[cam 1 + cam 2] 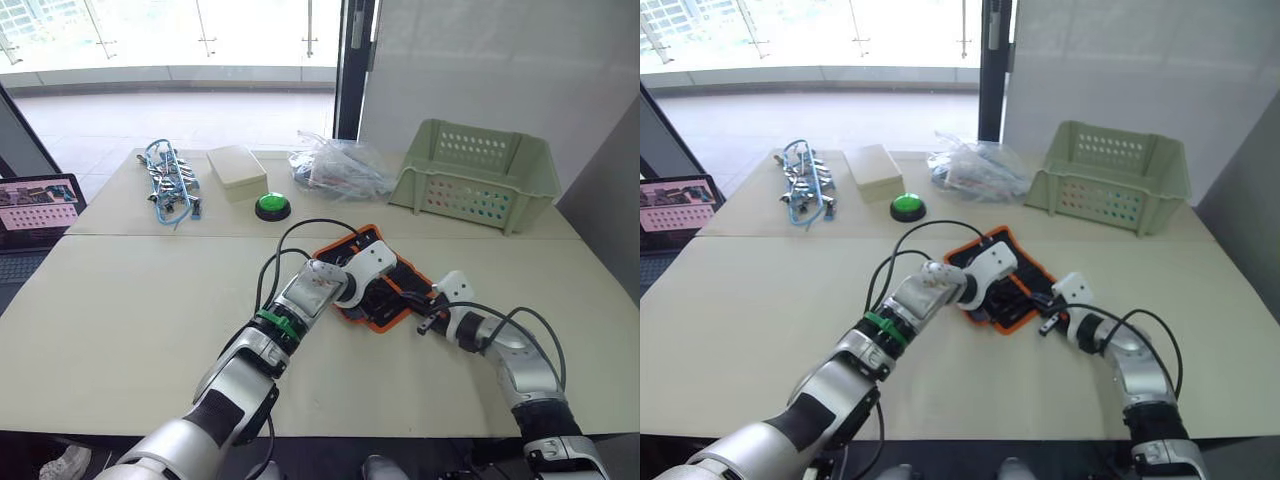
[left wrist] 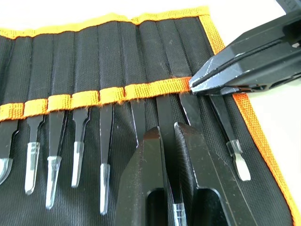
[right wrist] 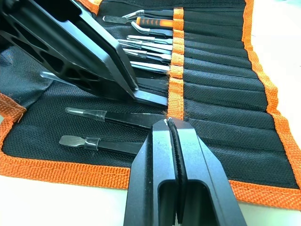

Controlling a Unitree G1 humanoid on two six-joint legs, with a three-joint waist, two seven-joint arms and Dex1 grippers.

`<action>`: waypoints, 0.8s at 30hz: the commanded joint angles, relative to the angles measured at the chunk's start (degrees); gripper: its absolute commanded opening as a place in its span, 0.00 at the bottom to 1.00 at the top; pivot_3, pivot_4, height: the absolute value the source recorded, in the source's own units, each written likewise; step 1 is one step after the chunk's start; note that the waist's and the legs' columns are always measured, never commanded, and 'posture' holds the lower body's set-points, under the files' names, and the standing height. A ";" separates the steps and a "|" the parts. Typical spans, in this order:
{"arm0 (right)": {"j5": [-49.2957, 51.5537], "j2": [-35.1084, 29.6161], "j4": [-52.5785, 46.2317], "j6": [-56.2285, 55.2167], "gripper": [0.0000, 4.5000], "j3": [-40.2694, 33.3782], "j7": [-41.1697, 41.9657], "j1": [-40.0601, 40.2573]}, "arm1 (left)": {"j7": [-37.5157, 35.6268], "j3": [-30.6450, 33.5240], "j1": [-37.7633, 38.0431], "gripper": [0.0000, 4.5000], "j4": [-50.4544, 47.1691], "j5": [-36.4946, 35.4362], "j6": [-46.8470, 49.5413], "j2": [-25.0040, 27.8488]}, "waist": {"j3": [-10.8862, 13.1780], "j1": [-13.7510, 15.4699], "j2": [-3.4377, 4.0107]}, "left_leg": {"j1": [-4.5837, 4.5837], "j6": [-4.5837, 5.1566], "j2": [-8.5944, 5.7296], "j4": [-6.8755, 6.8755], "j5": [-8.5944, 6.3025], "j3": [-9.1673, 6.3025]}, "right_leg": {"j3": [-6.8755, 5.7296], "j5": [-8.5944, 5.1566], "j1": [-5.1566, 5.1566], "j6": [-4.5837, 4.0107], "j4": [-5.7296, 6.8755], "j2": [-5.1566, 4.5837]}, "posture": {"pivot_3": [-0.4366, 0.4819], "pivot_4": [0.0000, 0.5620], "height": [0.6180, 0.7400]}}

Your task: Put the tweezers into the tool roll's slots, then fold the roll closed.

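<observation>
Left eye view: tool roll (image 1: 392,282) lies open at frame centre on the table (image 1: 120,310), both arms reaching onto it. Green basket (image 1: 478,172) upper right, green button (image 1: 272,206) and blue clips (image 1: 168,183) upper left.

Left wrist view: left gripper (image 2: 170,137) pinches one of the tweezers (image 2: 167,123), fingers nearly together around its shaft below the orange band (image 2: 84,98). Others sit in slots.

Right wrist view: right gripper (image 3: 170,125) is pressed together, tips on the orange band mid-frame.

Lab-like workroom, pale tables (image 1: 120,330), laptop (image 1: 35,215), green push button (image 1: 272,206), glass wall (image 1: 180,35)
</observation>
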 commanded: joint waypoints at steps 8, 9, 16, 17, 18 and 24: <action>-1.78 0.64 1.07 2.68 0.00 1.61 -1.72 3.07 | 2.79 4.24 -7.04 0.01 15.33 1.69 -13.40 -5.27 | 0.00 -0.01 0.00 | -0.01 0.00 -0.01 -0.01 0.00 0.00 | 0.00 -0.05 -0.01 0.08 -0.01 0.00 | 0.48 0.27 1.00; -1.74 0.60 0.85 2.77 0.00 1.64 -1.76 3.17 | 3.20 4.48 -7.41 0.01 16.63 2.06 -14.47 -5.57 | 0.00 0.00 -0.01 | -0.01 0.00 -0.02 -0.01 0.00 0.00 | 0.00 -0.05 -0.01 0.08 -0.01 0.00 | 0.48 0.27 1.00; -1.56 0.33 -0.72 3.57 0.00 1.84 -1.88 4.02 | 4.99 5.98 -8.97 0.01 21.78 3.02 -19.97 -6.76 | 0.00 0.00 -0.01 | -0.01 0.00 -0.02 -0.01 0.00 0.00 | 0.00 -0.11 -0.01 0.20 0.00 0.00 | 0.48 0.27 1.00; -1.53 0.29 -0.85 3.74 0.00 1.80 -1.92 4.03 | 4.74 6.15 -9.08 0.01 21.90 2.93 -20.43 -6.94 | 0.00 0.00 -0.01 | -0.01 0.00 -0.02 -0.01 0.00 0.00 | 0.00 -0.11 -0.01 0.20 0.00 0.00 | 0.48 0.27 1.00; -1.51 0.27 -0.93 3.87 0.00 1.77 -1.97 4.03 | 4.21 6.71 -9.15 0.01 21.88 2.37 -20.63 -7.16 | 0.00 0.00 -0.01 | -0.01 0.00 -0.02 -0.01 0.00 0.00 | 0.00 -0.11 -0.01 0.20 0.01 0.00 | 0.48 0.27 1.00; -1.52 0.12 -1.05 4.22 0.00 1.88 -1.78 3.98 | 1.09 8.93 -8.22 0.34 17.58 0.56 -17.58 -5.71 | 0.01 -0.06 -0.01 | -0.01 0.00 -0.02 0.00 0.00 0.00 | 0.00 -0.11 -0.02 0.21 0.03 0.00 | 0.48 0.27 1.00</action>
